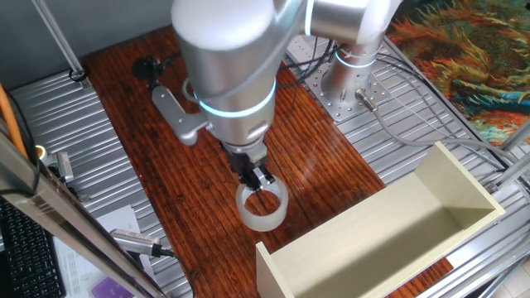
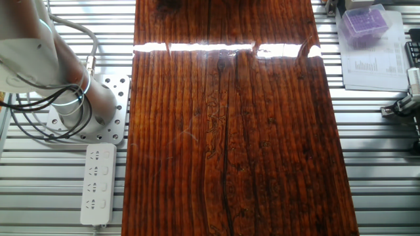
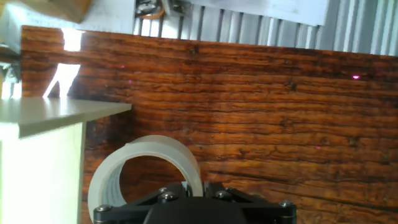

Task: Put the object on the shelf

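Observation:
The tape roll, a translucent whitish ring with a wide hole, hangs from my gripper above the wooden tabletop. The gripper is shut on the roll's wall, with one finger inside the hole and one outside. In the hand view the roll sits just ahead of the gripper, which pinches its right wall. The shelf, a long cream open box, lies at the lower right, close to the roll. Its flat board fills the left of the hand view. The other fixed view shows neither roll nor gripper.
The arm's base is bolted on the rails beside the wood, with cables trailing away. A white power strip lies beside the base. A purple box and papers sit off the wood. Dark wood board spans the middle.

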